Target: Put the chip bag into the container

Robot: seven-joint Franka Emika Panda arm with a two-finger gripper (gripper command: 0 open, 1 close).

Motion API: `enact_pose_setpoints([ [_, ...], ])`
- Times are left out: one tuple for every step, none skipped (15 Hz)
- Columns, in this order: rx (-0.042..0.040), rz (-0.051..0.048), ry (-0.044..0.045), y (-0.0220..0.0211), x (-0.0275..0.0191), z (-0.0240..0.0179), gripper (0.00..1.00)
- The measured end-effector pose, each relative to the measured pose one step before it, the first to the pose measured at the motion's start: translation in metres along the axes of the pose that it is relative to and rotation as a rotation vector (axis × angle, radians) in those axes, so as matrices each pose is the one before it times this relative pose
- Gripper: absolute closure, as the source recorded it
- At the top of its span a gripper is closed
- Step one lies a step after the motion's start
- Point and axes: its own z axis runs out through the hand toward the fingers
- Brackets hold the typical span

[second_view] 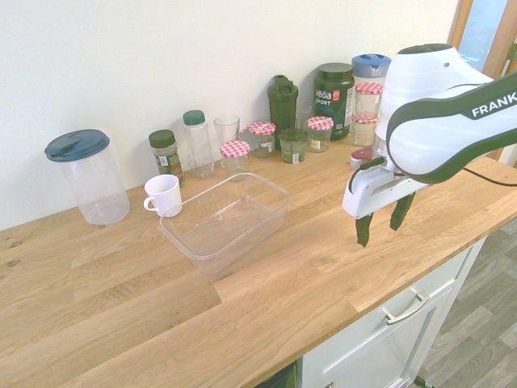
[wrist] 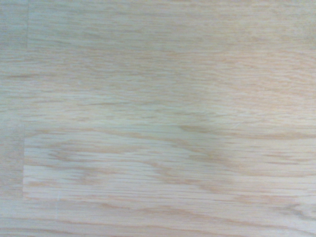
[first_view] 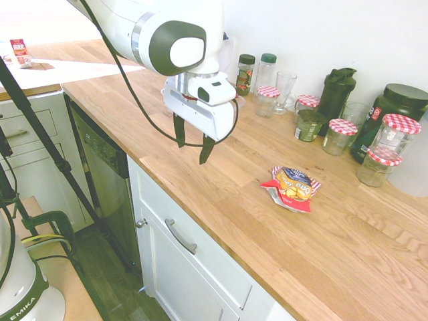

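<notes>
Jaws spread above bare oak kitchen counter (first_view: 221,200), chip bag (first_view: 292,187) lying flat nearby

Oak worktop (first_view: 200,154) (pale), white cabinets (first_view: 194,267), white wall (second_view: 161,56).

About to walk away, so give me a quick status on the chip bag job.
Gripper open, empty, above bare countertop. Chip bag lying flat on the counter, untouched. Container empty beside white mug. Nothing in the way.
</notes>
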Motion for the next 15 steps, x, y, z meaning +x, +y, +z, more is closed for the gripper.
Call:
enact_pose_setpoints([
  [-0.00055,-0.00130,-0.00076,0.00011,0.00024,0.00041,0.00],
  [-0.00231,-0.00518,0.00294,0.00091,0.00133,-0.00007,0.00],
  [-0.00300,0.00049,0.00795,0.00193,0.00358,-0.00122,0.00],
  [-0.00396,0.00290,0.01450,0.00352,0.00671,-0.00239,0.00],
  [-0.00753,0.00455,0.01980,0.00550,0.00927,-0.00245,0.00],
  [-0.00670,0.00564,0.01749,0.00665,0.01092,-0.00159,0.00],
  [-0.00503,0.00412,0.01677,0.00603,0.01154,0.00028,0.00],
  [-0.00685,-0.00013,0.02556,0.00483,0.01128,0.00271,0.00],
  [-0.00798,-0.00846,0.03291,0.00331,0.01055,0.00479,0.00],
  [-0.00977,-0.00811,0.03297,0.00191,0.00943,0.00521,0.00],
  [-0.01161,-0.00340,0.03024,0.00122,0.00929,0.00512,0.00],
  [-0.00998,-0.00358,0.03170,0.00068,0.00869,0.00371,0.00],
  [-0.00989,-0.00104,0.03055,0.00006,0.00746,0.00267,0.00],
  [-0.00573,0.00017,0.02793,-0.00011,0.00601,0.00171,0.00],
  [-0.00631,0.00117,0.02183,0.00009,0.00441,0.00166,0.00],
])
